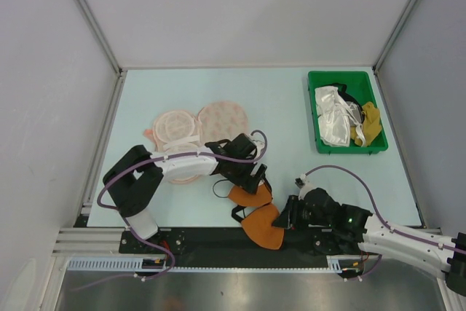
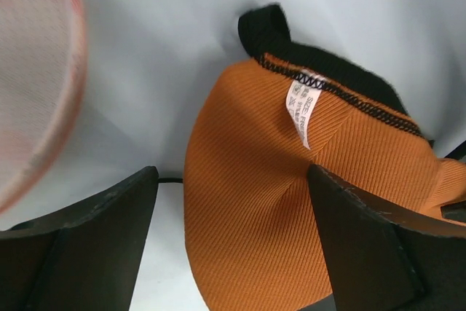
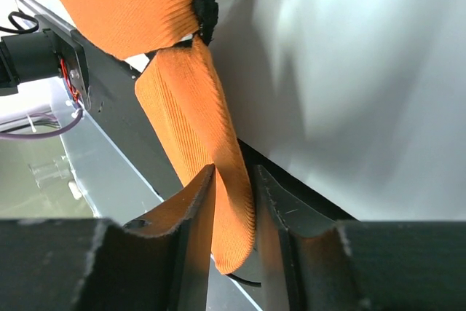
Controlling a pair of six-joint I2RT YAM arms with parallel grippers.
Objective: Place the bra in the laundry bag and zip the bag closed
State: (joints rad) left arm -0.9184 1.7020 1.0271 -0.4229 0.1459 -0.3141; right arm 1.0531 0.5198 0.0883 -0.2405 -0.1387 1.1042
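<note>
The orange bra (image 1: pixel 256 215) lies at the table's near edge, one cup partly over the black front rail. My right gripper (image 1: pixel 285 216) is closing on the rim of the lower cup; in the right wrist view the orange fabric (image 3: pixel 189 107) is between the jaws (image 3: pixel 234 205). My left gripper (image 1: pixel 247 178) is open, just above the upper cup, its fingers either side of the cup (image 2: pixel 247 180) with its white label. The pale pink laundry bag (image 1: pixel 191 131) lies open behind the left gripper, and its edge (image 2: pixel 36 85) shows at the left of the left wrist view.
A green bin (image 1: pixel 316 118) with white and yellow garments stands at the back right. The black rail (image 1: pixel 218 238) and a metal shelf run along the near edge below the bra. Grey walls enclose the table on three sides.
</note>
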